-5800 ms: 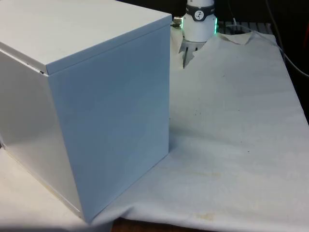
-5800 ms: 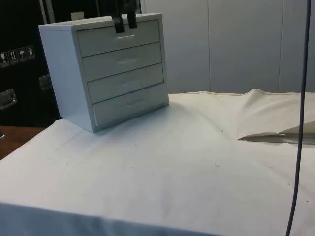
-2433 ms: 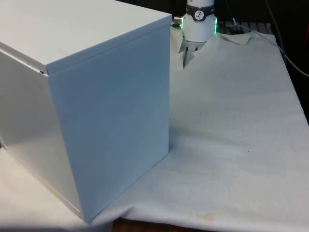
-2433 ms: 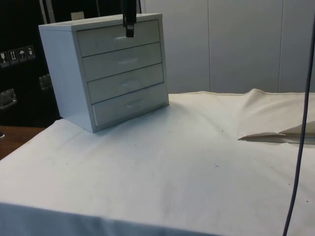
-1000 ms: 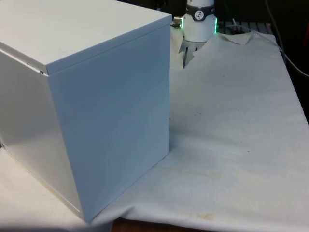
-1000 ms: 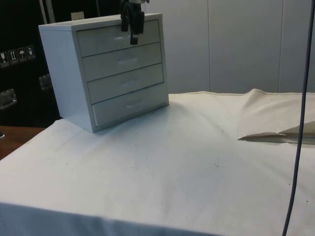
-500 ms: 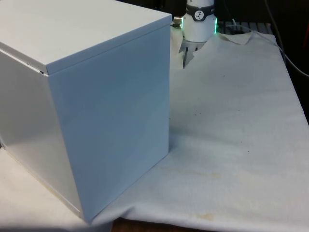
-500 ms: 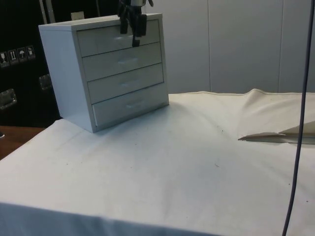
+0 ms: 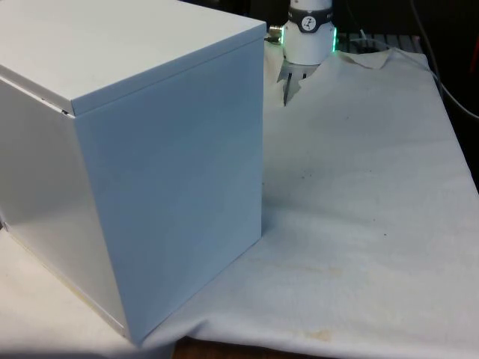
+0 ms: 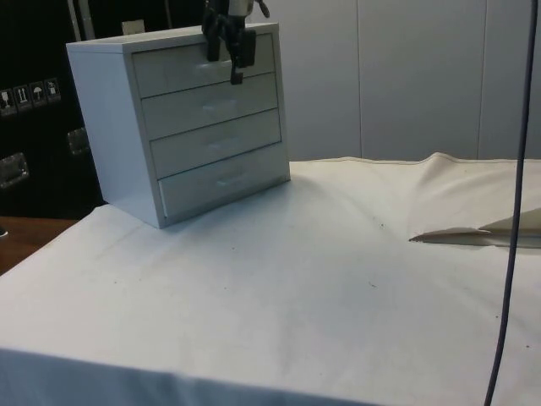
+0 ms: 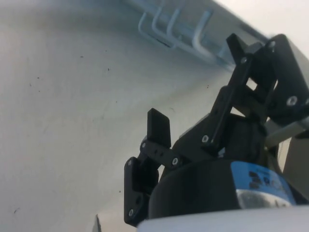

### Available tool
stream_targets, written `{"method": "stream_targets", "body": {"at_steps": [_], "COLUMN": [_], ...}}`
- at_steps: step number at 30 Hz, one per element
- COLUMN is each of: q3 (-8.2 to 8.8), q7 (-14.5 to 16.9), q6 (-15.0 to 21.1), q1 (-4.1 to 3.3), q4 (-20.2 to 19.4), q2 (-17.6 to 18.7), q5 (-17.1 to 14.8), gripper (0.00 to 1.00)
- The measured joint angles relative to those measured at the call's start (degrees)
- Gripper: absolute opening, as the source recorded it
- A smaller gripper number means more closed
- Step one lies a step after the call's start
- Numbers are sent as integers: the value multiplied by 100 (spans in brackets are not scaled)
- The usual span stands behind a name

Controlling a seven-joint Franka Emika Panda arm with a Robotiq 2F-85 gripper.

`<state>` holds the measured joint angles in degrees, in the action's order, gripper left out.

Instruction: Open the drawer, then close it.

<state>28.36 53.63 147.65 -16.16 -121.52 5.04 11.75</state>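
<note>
- Chest of drawers (image 10: pixel 182 127): stands at the side view's left on the white cloth (image 10: pixel 296 288); four drawer fronts face that camera, each with a small handle; all four sit flush with the carcass, none pulled out; in the front view the chest (image 9: pixel 135 149) turns a plain white back and side to the camera and takes up that view's left.
- Top drawer (image 10: pixel 203 63): closed; its handle lies behind the black gripper in the side view.
- Gripper (image 10: pixel 232 59): hangs in front of the top drawer's face, fingers pointing down, the lower tip reaching the seam between the first and second drawers; in the wrist view the gripper (image 11: pixel 203 121) sits above the cloth with one finger (image 11: pixel 158 128) and the other well apart, nothing between them, so it is released; contact with the handle cannot be judged.
- Cloth: rumpled into a raised fold (image 10: pixel 473 233) at the side view's right.
- Cable (image 10: pixel 514 211): a dark line hanging down the side view's right edge.
</note>
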Motion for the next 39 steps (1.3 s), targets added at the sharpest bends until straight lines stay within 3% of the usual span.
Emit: {"method": "stream_targets", "body": {"at_steps": [6,14,30,39], "q3": [-120,-155,-69,-80], "q7": [17,11,92,155], "q6": [-6,6,103,-74], "q1": [-34,-40,-29,-34], "q4": [-97,-235,-304,-355], "q2": [-69,-189,-201,-504], "q5": [29,92,97,223], "gripper": [100,100,100,100]}}
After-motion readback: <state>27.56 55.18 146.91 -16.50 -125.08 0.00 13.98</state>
